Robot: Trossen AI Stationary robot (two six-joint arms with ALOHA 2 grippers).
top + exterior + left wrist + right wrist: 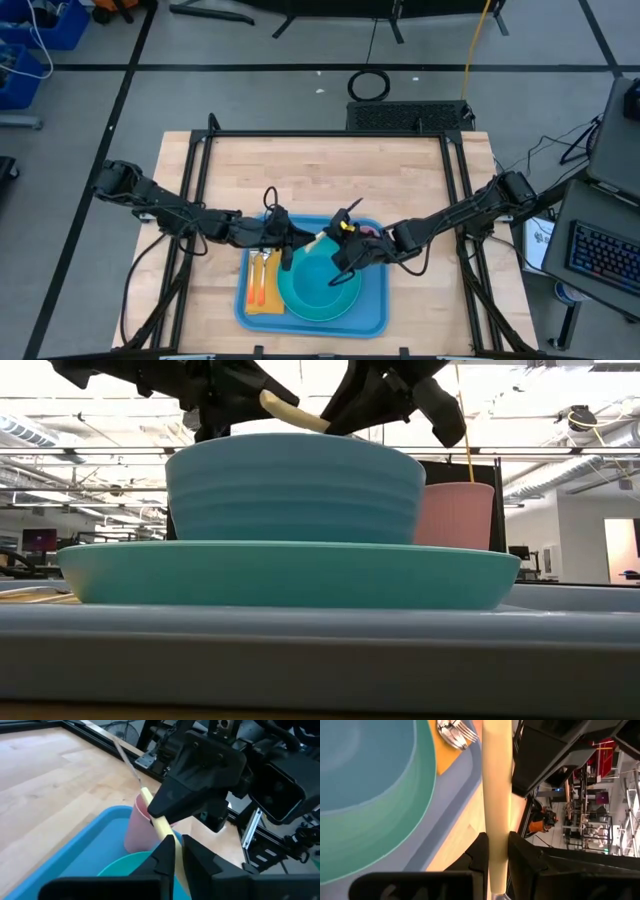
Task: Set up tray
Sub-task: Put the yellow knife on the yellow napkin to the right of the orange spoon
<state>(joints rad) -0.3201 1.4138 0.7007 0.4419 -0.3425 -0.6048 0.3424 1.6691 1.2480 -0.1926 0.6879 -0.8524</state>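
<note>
Blue plastic tray, smooth, rimmed and rounded, lies on the wooden tabletop directly below both hands. Over the ribbed bowl, the left hand and right hand each pinch one cream stick-like handle, its long axis spanning between them.

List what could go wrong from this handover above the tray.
Both the left gripper and the right gripper are clamped on the same cream utensil handle, so opposing pulls could twist it or make it slip.
If released early, it would likely fall into the blue bowl on the turquoise plate.
The pink cup stands close beside the grippers and could be knocked over.
</note>
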